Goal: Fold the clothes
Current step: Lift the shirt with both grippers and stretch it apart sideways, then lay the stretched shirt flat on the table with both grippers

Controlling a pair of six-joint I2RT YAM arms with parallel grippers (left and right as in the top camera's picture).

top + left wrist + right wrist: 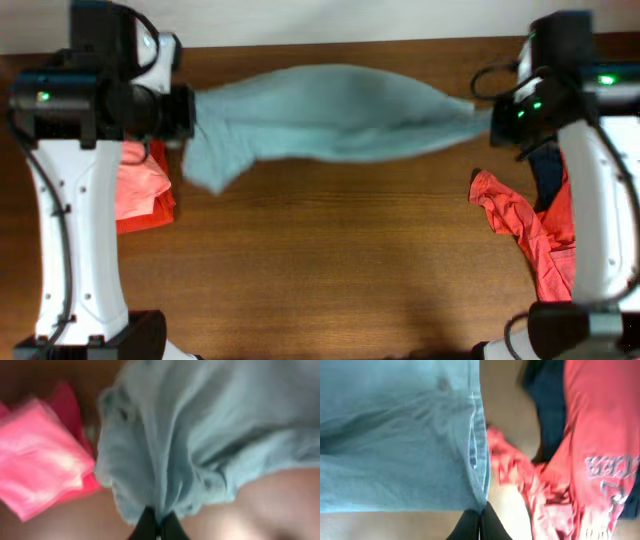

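Left pincer (159,527) pinching blue garment (330,115) edge | right pincer (479,525) pinching opposite edge | table (320,260) open along near side

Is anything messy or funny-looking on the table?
The red shirt lies crumpled by the right arm, against a dark blue garment, while the pink clothes on the left look folded. The light blue garment is stretched between the left gripper and right gripper.

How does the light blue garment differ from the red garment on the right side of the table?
The light blue garment is stretched between the left hand and the right hand, both shut on it; the red garment lies crumpled on the table, held by neither. The light blue garment looks plain; the red garment shows printed letters. Neither is folded.
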